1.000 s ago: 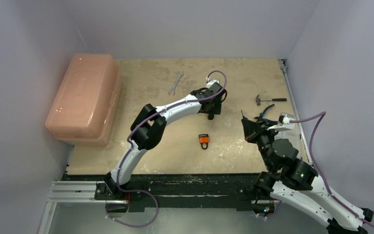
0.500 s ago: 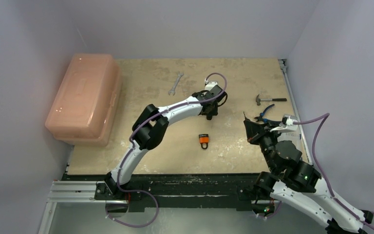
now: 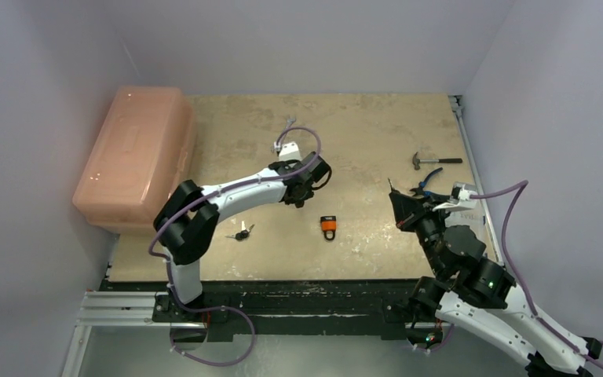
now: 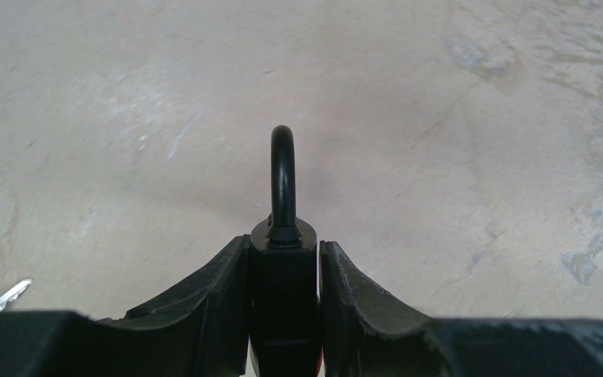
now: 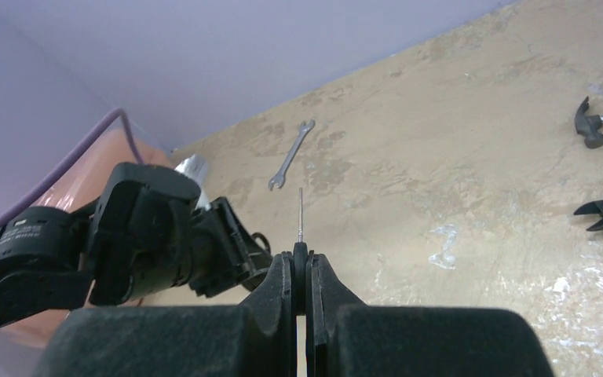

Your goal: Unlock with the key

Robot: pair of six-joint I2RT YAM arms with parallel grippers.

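Observation:
A black padlock stands upright between the fingers of my left gripper, its shackle pointing away from the wrist. That gripper hovers over the middle of the table, shut on the lock body. My right gripper is shut on a key. The key's dark head is pinched between the pads and its thin metal blade sticks out ahead. In the top view the right gripper sits right of centre, a stretch away from the left one and pointing roughly toward it.
An orange padlock lies on the table between the arms, and a small bunch of keys lies left of it. A wrench is at the back. A hammer and blue pliers are at the right. A pink plastic box fills the left side.
My left arm has swung left and nearer, carrying the black padlock. Its move uncovered the bunch of keys on the table. The right gripper has hardly shifted.

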